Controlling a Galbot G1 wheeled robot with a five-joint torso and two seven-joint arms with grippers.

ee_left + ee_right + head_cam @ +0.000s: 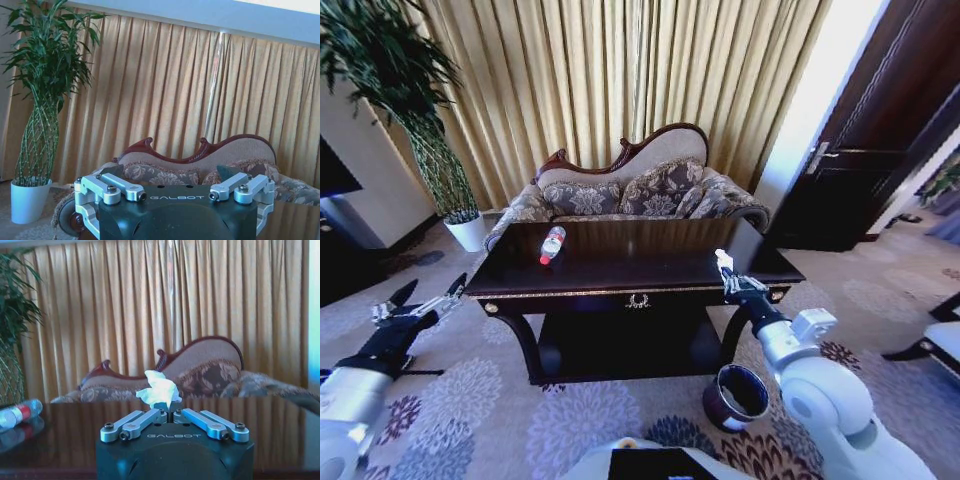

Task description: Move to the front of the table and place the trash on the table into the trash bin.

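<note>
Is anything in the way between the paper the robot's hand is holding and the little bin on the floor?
Nothing visible blocks it. The right gripper is shut on the crumpled white paper above the table at its front right corner. The trash bin sits open on the carpet just below, beside the table leg.

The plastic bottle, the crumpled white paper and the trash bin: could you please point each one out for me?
plastic bottle (552,244), head view, on its red label, lying on the table.
crumpled white paper (159,389), right wrist view, on the wad's middle, above the right end effector.
trash bin (761,404), head view, on its shiny rim.
</note>
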